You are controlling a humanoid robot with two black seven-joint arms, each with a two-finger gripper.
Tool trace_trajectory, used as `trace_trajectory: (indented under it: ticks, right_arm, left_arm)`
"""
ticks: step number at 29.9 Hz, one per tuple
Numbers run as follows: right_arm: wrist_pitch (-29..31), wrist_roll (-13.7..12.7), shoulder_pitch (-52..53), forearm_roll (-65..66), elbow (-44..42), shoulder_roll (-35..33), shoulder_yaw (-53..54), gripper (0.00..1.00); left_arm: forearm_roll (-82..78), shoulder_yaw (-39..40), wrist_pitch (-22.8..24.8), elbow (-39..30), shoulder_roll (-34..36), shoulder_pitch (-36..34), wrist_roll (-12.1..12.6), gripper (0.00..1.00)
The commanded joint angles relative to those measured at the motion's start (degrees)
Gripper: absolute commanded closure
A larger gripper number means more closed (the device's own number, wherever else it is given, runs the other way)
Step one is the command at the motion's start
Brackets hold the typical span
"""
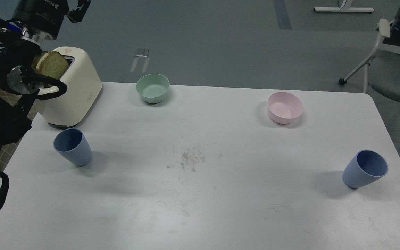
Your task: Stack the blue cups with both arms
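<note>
room: grey floor beyond the surface, a grey chair (387, 66) on castors past the far right corner, a white stand foot (344, 9) at the top of the view.
surface (200, 194): white, rounded corners, fills most of the view; a patch of dark scuffs and crumbs near its middle.
left arm (9, 93): black, with cables and silver joint parts, rises along the left edge of the surface and partly covers the toaster's left side.
left hand (78, 8): at the top left of the view, well above the surface and beyond its far left corner; small and dark against the floor, cut by the view's top edge; i cannot tell whether it is released or clenched; nothing seen in it.
right arm and right hand: none shows in the view.
toaster (75, 97): cream, at the far left corner of the surface, a slice of bread (52, 65) standing up out of its slot.
left blue cup (73, 146): upright, mouth up, near the left edge of the surface, just in front of the toaster, apart from it.
right blue cup (365, 169): upright, mouth up, near the right edge, well apart from the left one; untouched, not stacked.
pink bowl (285, 107): upright, toward the far right of the surface, behind the right blue cup.
green bowl (152, 88): upright, at the far edge, right of the toaster.
</note>
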State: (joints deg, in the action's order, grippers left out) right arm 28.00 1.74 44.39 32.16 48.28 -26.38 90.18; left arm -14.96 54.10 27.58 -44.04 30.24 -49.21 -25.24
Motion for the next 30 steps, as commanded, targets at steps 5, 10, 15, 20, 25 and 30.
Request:
trace_trajectory:
  ticks: [5,10,15,20,25,30]
  right_arm:
    - [0.0,-0.1,-0.1,0.1,-0.3,0.0,0.0,0.00]
    - [0.0,-0.1,0.0,0.0,-1.6,-0.3,0.2,0.00]
    - [0.0,0.0,0.1,0.0,-2.1,0.1,0.3,0.00]
    - [0.0,0.0,0.5,0.0,-2.9,0.2,0.3,0.00]
    - [0.0,0.5,-0.3,-0.2,-2.8,-0.2,1.3,0.00]
    - [0.0,0.5,-2.9,-1.3,-2.0,-1.1,2.5,0.00]
  left_arm:
    - [-0.2,-0.2,0.1,0.0,-0.9,0.1,-0.2,0.02]
    - [0.1,0.7,0.0,0.0,-1.1,0.0,-0.2,0.02]
    - [0.3,0.4,0.4,0.0,-0.4,0.0,-0.1,0.02]
    - [-0.1,0.1,0.4,0.0,0.1,0.1,-0.2,0.02]
    - [-0.2,-0.8,0.4,-0.1,0.8,1.6,-0.2,0.02]
    - [-3.0,-1.0,0.4,-3.0,5.1,3.6,-0.2,0.03]
